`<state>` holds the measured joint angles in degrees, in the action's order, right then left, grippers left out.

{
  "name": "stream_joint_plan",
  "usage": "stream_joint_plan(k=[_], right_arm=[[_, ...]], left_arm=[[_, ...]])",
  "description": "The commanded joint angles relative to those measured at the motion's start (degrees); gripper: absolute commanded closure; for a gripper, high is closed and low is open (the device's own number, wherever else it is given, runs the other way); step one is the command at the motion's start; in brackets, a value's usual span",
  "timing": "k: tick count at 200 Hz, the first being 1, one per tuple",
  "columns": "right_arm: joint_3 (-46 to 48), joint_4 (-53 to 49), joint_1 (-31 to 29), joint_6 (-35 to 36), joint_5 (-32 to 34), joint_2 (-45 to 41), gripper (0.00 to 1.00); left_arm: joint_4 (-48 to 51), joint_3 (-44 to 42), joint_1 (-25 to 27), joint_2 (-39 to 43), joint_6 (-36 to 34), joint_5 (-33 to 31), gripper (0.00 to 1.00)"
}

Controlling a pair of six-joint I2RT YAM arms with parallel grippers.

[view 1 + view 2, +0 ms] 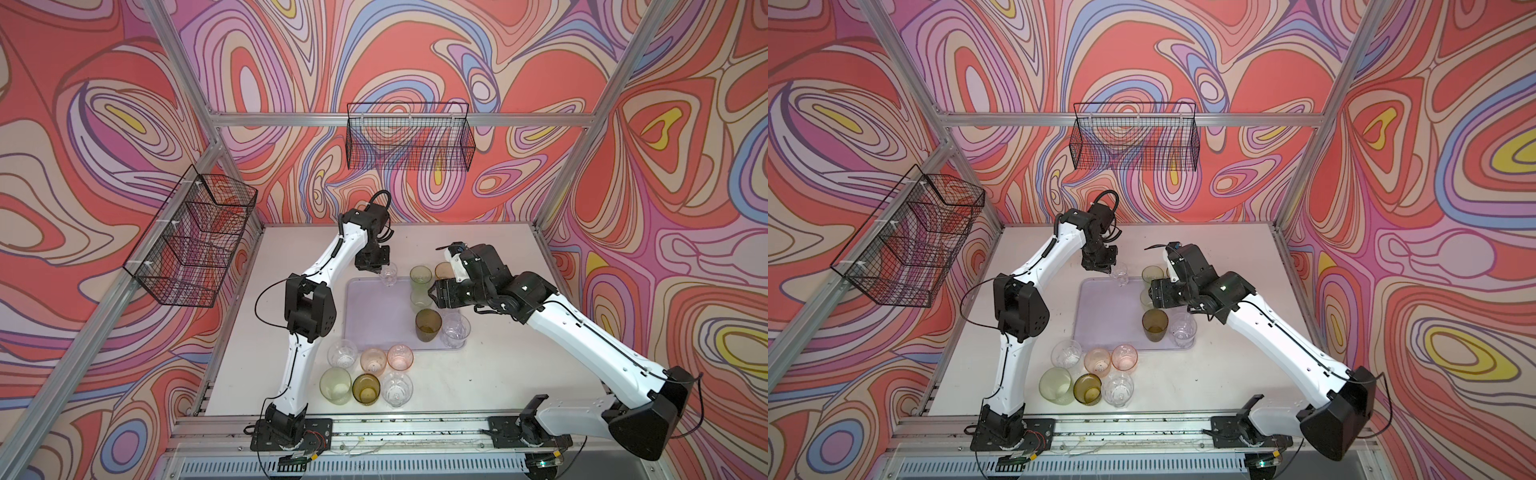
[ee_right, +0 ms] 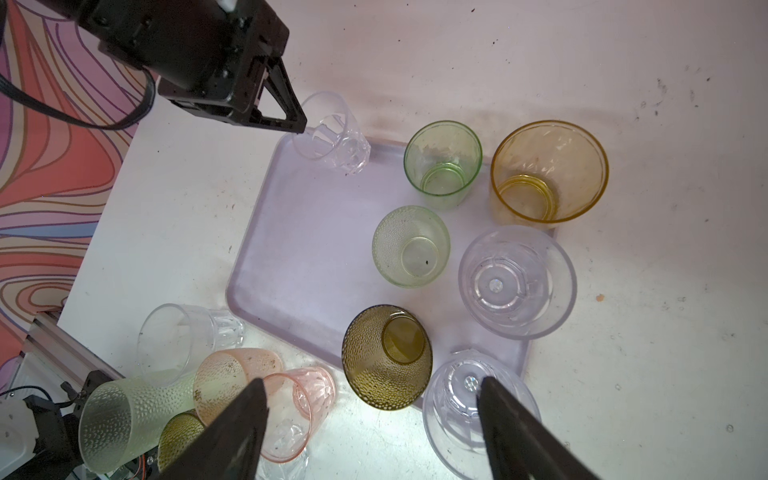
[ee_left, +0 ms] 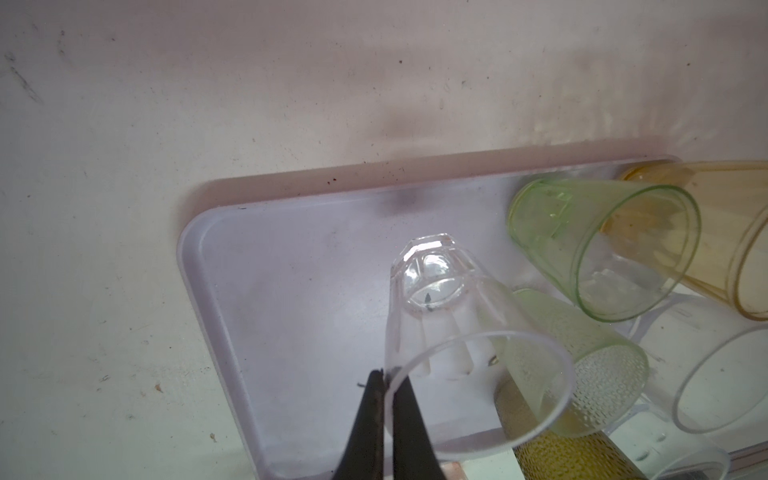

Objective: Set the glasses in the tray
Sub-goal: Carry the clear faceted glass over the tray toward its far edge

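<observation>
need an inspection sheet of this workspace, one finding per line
surface: white table, scuffed, dark specks
job's things: lavender tray holds six glasses along its right side; six more stand on the table in front; clear glass held
clutter: nothing seen
end effectors: left end effector shut on the clear glass's rim at the tray's far edge; right end effector open, empty
cables: black cable loops off the left arm
surroundings: two wire baskets, patterned walls

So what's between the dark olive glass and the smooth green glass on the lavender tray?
A pale green dotted glass, upright; the right wrist view shows it.
</observation>
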<state>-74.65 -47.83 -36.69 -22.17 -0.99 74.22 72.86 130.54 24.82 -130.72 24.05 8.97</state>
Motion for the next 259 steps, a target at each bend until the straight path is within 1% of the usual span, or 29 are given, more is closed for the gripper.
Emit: stream_joint_plan(k=[1, 29, 75, 259], right_arm=[[-0.3, -0.7, 0.2, -0.2, 0.6, -1.1, 0.17], [0.0, -0.7, 0.2, -0.3, 0.6, -1.2, 0.18], [0.0, -1.2, 0.2, -0.5, 0.7, -1.2, 0.18], [0.9, -1.1, 0.2, -0.9, 0.7, -1.6, 0.19]], left_arm=[[-0.5, 2.1, 0.8, -1.6, 0.5, 0.1, 1.0], [-0.3, 3.9, 1.5, -3.6, 0.5, 0.2, 1.0], [-0.8, 4.4, 2.1, -5.3, 0.8, 0.0, 1.0], [-1.5, 5.0, 3.1, -8.3, 0.7, -1.6, 1.0]])
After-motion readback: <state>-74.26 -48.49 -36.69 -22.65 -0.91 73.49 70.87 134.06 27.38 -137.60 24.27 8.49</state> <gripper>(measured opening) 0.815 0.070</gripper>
